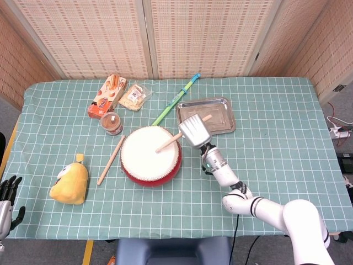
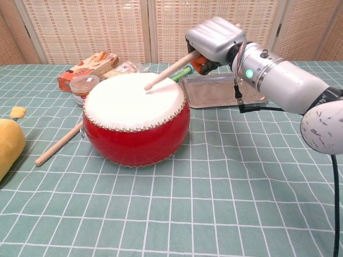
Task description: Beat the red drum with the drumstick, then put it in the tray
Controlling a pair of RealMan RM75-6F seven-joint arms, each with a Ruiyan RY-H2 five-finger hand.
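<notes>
Your right hand (image 1: 194,130) holds the drumstick (image 1: 168,143) by its butt end, fingers wrapped around it, just off the red drum (image 1: 150,155) on the side facing the table's right edge. The stick's long axis runs from the hand down and toward the table's left edge, its tip lying on or just above the white drumhead, a little short of the middle; in the chest view the tip (image 2: 147,87) looks to be touching the skin, though I can't be sure of contact from either angle.

What matters for the coming move: the tray (image 1: 223,104) sits directly behind your hand, toward the far edge, just beside the drum's far-right rim. So once the beating is done, the stick only needs to swing away from the drum and back. Its butt end already pokes out over the tray's near edge.

Your left hand (image 1: 7,190) hangs off the near-left corner with fingers spread and holding nothing, well apart from everything. A second stick (image 1: 111,160) lies on the cloth left of the drum; leave it.
</notes>
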